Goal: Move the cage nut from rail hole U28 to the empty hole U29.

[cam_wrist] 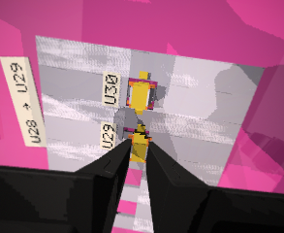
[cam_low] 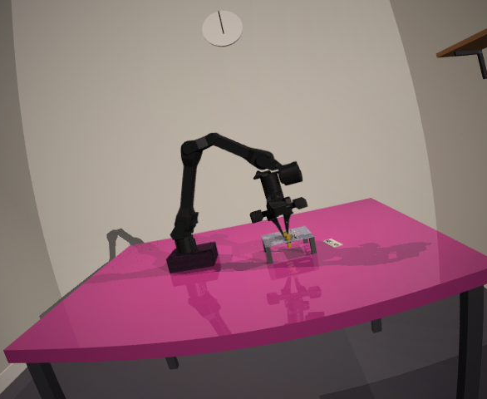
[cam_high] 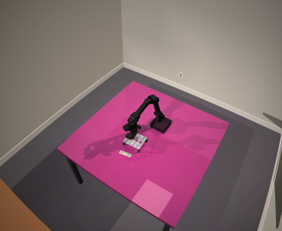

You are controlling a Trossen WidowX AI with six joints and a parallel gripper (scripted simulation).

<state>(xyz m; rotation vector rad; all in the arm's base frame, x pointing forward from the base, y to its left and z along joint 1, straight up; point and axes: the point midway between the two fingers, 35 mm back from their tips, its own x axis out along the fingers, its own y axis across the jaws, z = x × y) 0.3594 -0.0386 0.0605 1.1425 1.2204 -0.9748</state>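
Observation:
My gripper [cam_wrist: 140, 144] [cam_low: 286, 233] points down at the grey rail plate [cam_wrist: 200, 87] [cam_low: 306, 231] [cam_high: 130, 142]. It is shut on a yellow cage nut [cam_wrist: 139, 154] beside the U29 label. This nut is at hole U29, with a magenta strip of the hole's far edge showing beyond it. Some yellow shows above the plate and some below its edge in the exterior view. The fingers cover part of the nut, and I cannot tell whether its wings are open. The other yellow nut [cam_wrist: 140, 95] sits in hole U30. No U28 label is visible; open holes show behind the fingertips.
The rail plate stands on short dark legs on the magenta table [cam_high: 181, 161] [cam_low: 218, 300]. A card [cam_wrist: 22, 102] [cam_high: 125, 153] [cam_low: 332, 243] reading "U28 → U29" lies beside the plate. The arm's dark base [cam_high: 160, 125] [cam_low: 192, 258] stands on the table's other side of the plate.

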